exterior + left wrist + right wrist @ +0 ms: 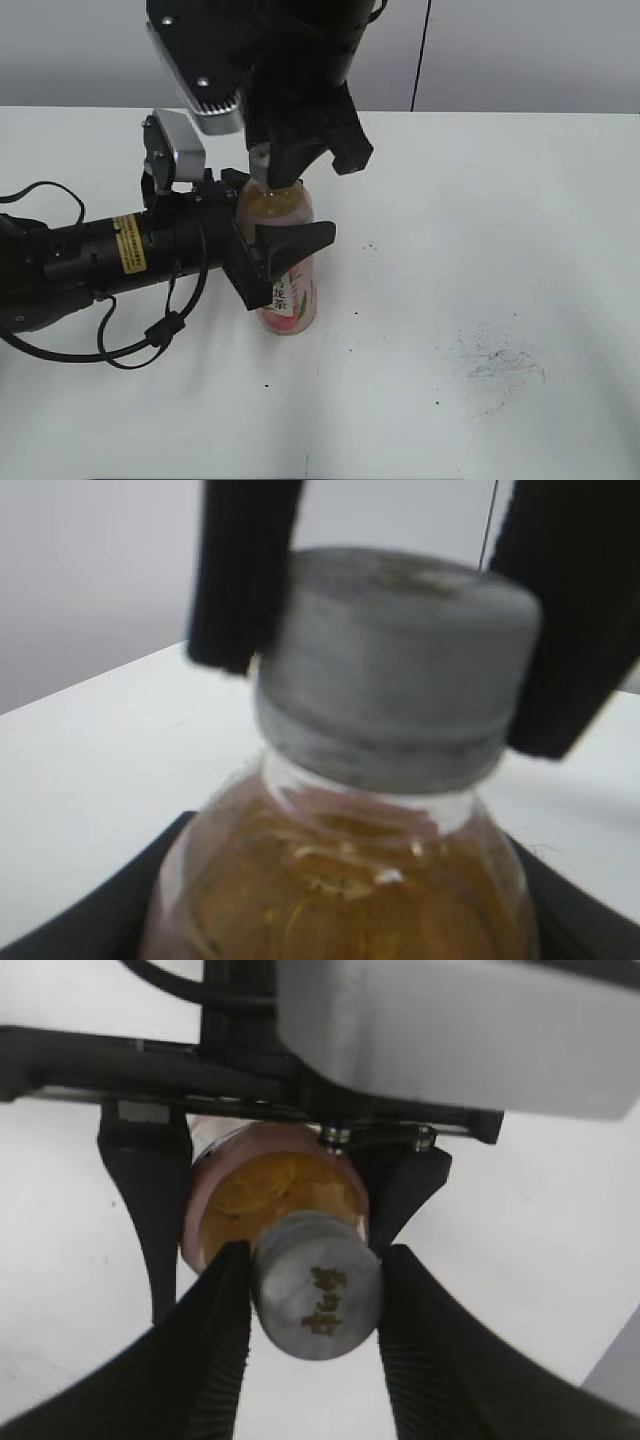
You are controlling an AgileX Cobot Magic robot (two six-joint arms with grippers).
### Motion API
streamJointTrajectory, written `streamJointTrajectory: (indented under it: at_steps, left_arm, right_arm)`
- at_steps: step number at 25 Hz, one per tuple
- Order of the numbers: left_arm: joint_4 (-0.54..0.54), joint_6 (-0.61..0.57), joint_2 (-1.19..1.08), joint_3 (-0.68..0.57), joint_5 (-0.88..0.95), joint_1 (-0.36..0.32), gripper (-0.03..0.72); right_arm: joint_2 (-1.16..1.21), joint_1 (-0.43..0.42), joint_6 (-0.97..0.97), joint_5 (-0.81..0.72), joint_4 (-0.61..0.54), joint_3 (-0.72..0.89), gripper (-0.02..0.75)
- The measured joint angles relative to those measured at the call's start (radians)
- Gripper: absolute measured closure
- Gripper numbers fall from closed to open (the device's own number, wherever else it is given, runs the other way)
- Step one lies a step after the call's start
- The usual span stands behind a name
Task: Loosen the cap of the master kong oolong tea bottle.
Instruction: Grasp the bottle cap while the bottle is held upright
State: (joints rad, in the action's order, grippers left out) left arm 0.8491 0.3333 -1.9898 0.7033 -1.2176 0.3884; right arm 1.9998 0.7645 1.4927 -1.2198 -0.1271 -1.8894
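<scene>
The bottle point(283, 262) stands upright, clamped by the left gripper point(285, 262) from 9 o'clock. The right gripper point(312, 1300) pinches the cap point(318, 1300) from above; the cap sits fully on, so twisting seems still to do.

White table point(500, 220), dark smudge point(497, 362); grey wall point(520, 50) behind.

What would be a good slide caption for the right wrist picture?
Right gripper pinches the grey cap of the tea bottle, while the left gripper holds the bottle's body.

Two black fingers point(245, 575) seemingly pinch the grey cap point(395, 665) atop the amber-filled bottle point(340, 880).
</scene>
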Motion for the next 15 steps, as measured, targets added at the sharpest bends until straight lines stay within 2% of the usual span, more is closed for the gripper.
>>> streamJointTrajectory:
  at_steps: [9,15]
  left_arm:
    - [0.000,0.000,0.000,0.000,0.001,0.000,0.243]
    - [0.000,0.000,0.000,0.000,0.001,0.000,0.243]
  right_arm:
    - [-0.002,0.000,0.683,0.003,-0.015,0.000,0.446]
    - [-0.003,0.000,0.777,0.004,-0.016,0.000,0.446]
